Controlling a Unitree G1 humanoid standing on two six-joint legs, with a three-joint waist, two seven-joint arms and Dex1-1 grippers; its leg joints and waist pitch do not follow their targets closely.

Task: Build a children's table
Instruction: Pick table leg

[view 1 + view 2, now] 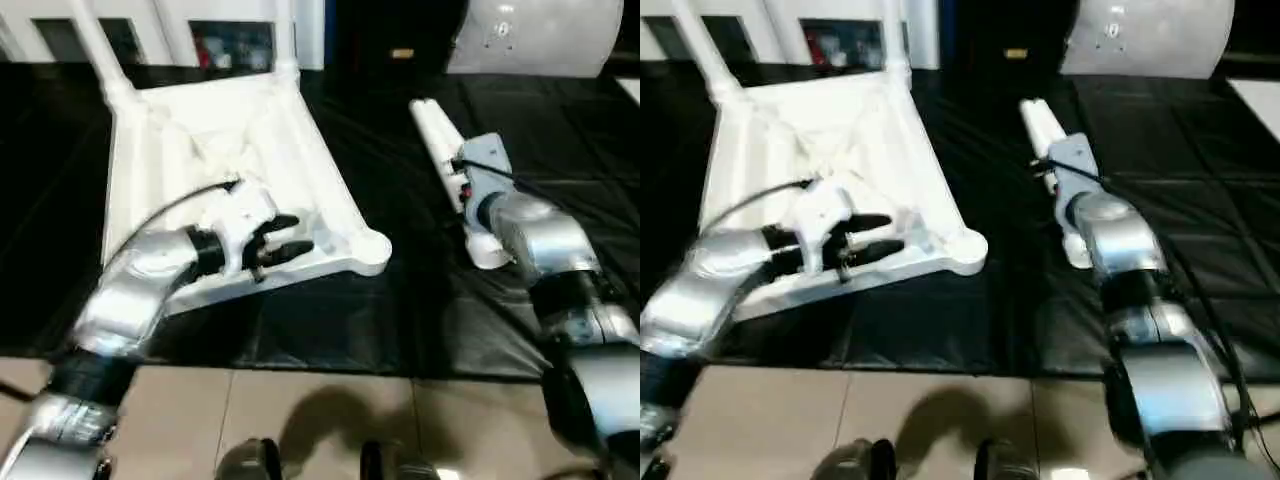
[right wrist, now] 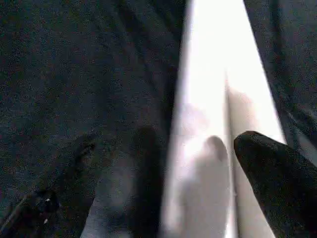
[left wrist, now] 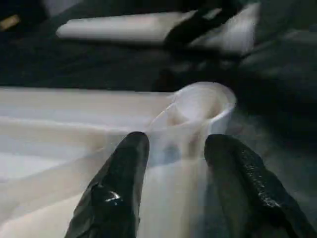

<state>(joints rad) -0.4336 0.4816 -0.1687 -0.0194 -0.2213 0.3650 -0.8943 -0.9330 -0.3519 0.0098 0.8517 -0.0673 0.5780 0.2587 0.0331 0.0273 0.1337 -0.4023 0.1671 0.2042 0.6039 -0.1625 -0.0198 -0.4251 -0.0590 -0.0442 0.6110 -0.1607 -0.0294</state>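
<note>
Right now the white tabletop point(image 1: 215, 130) is lying upside down on the black sheet-covered workbench point(image 1: 400, 300), so its ribbed underside and round corner sockets are turned up. It is probably laid this way so the legs can be pushed down into the sockets. Two legs are already standing in the far corners — one far-left leg point(image 1: 100, 45) and one far-right leg point(image 1: 283, 35).

The left gripper point(image 1: 283, 238) is held over the near edge of the tabletop, close to the near-right corner socket point(image 3: 205, 101). Its two black fingers point(image 3: 119, 188) are spread apart on either side of the white rim, and nothing is pinched yet. It looks as if the tabletop is about to be steadied there.

Two loose legs point(image 1: 440, 140) are lying side by side on the sheet to the right, well apart from the tabletop. The right gripper point(image 2: 148, 198) is stretched out above them with its fingers spread wide — a leg is seen between them in the right wrist view, but it is not squeezed. One of these legs is most likely to be picked up next.

The near-right corner socket is seen to be empty, a hollow cup with nothing in it.
</note>
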